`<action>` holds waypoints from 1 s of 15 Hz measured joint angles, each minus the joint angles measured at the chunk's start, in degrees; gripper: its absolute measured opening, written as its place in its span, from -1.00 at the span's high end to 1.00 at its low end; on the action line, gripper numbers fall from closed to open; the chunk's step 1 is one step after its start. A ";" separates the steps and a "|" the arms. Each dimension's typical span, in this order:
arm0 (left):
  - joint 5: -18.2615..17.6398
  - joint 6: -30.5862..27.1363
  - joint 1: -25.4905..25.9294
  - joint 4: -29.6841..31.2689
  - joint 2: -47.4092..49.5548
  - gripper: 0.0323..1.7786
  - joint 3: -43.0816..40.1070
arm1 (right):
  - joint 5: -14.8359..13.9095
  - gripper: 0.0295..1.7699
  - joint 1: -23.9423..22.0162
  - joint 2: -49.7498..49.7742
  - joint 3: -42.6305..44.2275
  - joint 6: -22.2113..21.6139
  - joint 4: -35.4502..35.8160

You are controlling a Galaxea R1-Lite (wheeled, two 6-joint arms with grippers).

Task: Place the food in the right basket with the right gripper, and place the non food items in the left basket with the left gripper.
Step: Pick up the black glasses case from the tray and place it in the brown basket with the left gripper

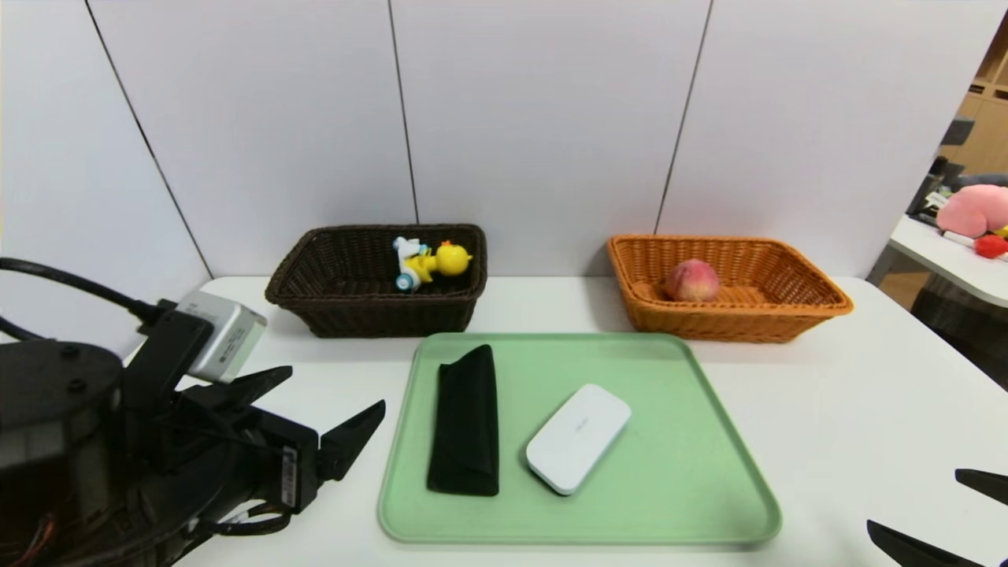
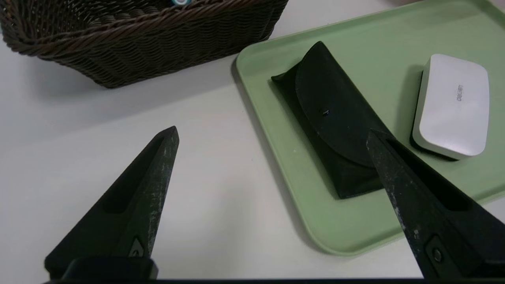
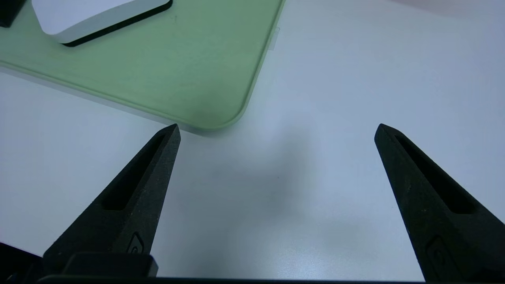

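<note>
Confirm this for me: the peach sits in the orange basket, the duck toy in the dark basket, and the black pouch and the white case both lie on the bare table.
One thing is wrong: the black pouch and the white case lie on the green tray, not the bare table, as the head view shows. The peach is in the orange basket and the duck toy in the dark basket.

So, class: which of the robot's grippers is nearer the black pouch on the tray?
Left. The left gripper, open, hangs just beside the black pouch at the tray's left edge; the right gripper, open, sits to the right of the tray's near right corner.
</note>
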State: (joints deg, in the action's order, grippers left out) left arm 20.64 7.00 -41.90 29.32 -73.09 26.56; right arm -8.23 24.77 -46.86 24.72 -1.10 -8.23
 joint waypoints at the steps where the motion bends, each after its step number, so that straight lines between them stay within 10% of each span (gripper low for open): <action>1: 0.06 0.20 -0.27 -0.05 -1.82 -0.90 1.93 | 0.02 -0.91 0.00 0.09 -0.17 0.02 0.00; 7: 2.57 4.50 -2.41 -7.17 -11.25 -0.90 14.75 | 0.00 -0.91 0.00 0.20 -0.72 0.13 0.00; 15: 2.18 20.44 -5.28 -37.56 -19.58 -0.90 35.12 | 0.71 -0.91 0.00 0.17 -1.16 0.28 0.02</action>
State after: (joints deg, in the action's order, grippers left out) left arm 22.82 27.44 -47.18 -8.24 -92.67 61.68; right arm -7.52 24.77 -46.69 23.56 -0.82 -8.20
